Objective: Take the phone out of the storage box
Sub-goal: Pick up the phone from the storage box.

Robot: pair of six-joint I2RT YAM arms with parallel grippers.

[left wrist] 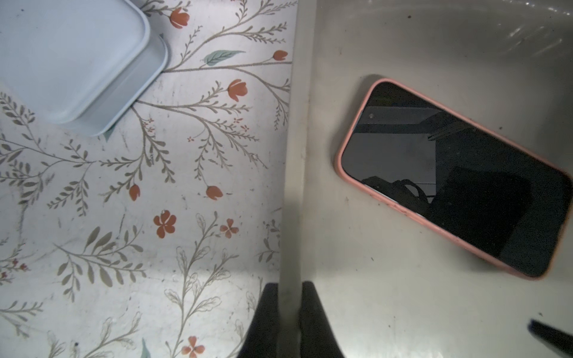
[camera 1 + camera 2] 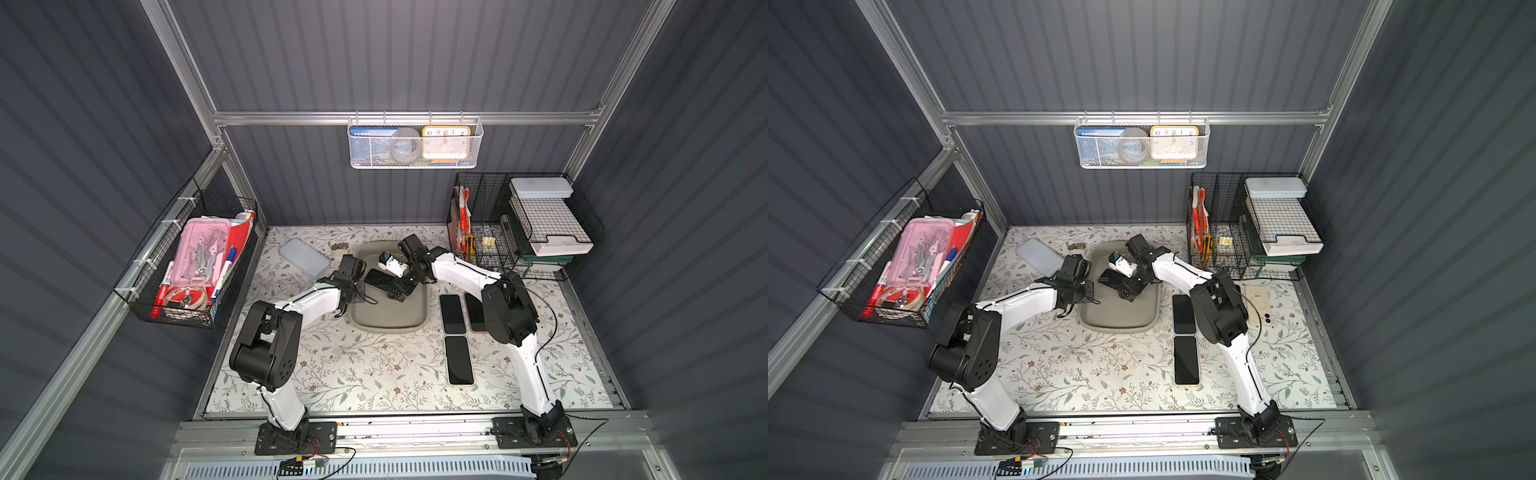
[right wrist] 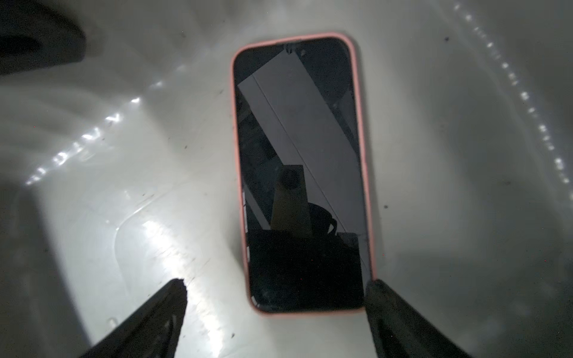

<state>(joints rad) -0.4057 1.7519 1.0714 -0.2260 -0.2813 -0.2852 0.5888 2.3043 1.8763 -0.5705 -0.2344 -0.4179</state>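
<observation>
The phone [image 2: 376, 277] [image 3: 297, 155], dark-screened in a pink case, lies flat and face up inside the grey-beige storage box [image 2: 390, 328] [image 2: 1121, 326]. My right gripper [image 3: 277, 283] hangs open low over the phone's near end. One finger [image 3: 387, 303] is at the case's corner and the other stands off to the side. My left gripper [image 1: 290, 286] is shut on the storage box's left rim [image 1: 297, 124], one finger outside the wall and one inside. The left wrist view shows the phone [image 1: 449, 176] lying at an angle on the box floor.
Three dark phones [image 2: 452, 313] [image 2: 458, 359] lie on the floral table right of the box, and a cream phone [image 2: 1258, 305] beyond them under my right arm. A pale blue slab [image 2: 304, 257] sits at the back left. Black wire baskets [image 2: 523, 224] stand at the back right.
</observation>
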